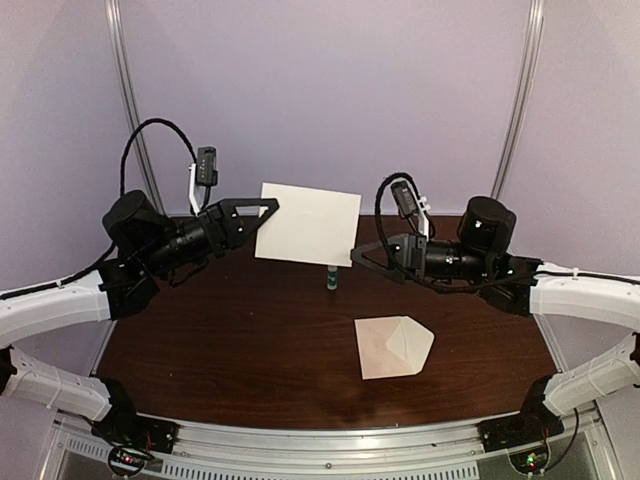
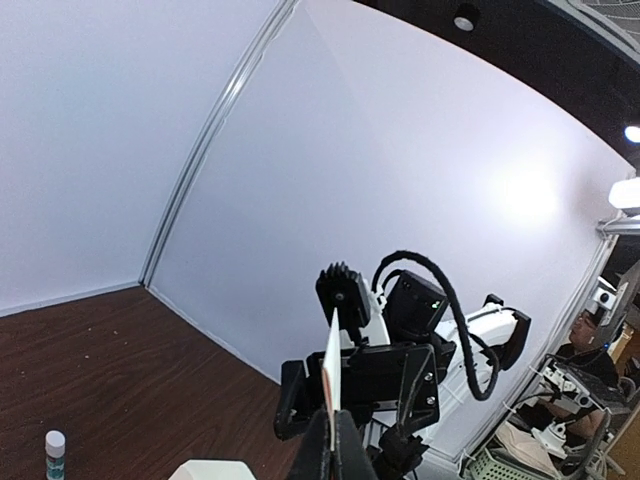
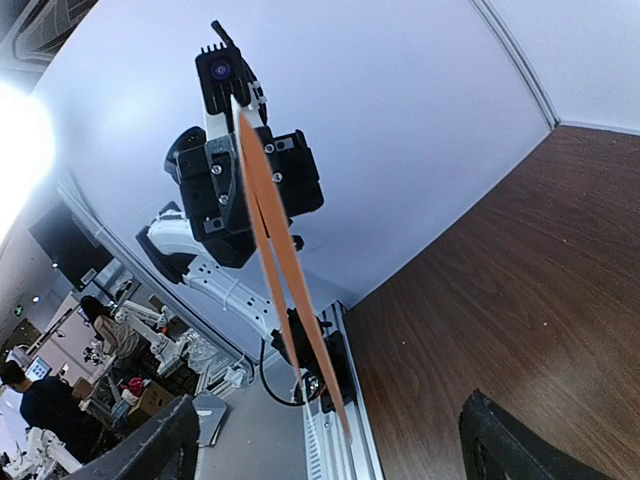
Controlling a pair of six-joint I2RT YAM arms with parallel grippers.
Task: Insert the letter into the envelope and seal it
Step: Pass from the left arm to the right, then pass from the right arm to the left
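Within left tool point(image 1: 266, 208), letter point(image 1: 308, 224)

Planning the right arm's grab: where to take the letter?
Probably the free right edge of the letter, from the right, with the open right gripper. It stands upright in the air, left gripper shut on its left edge, edge-on to the right fingers.
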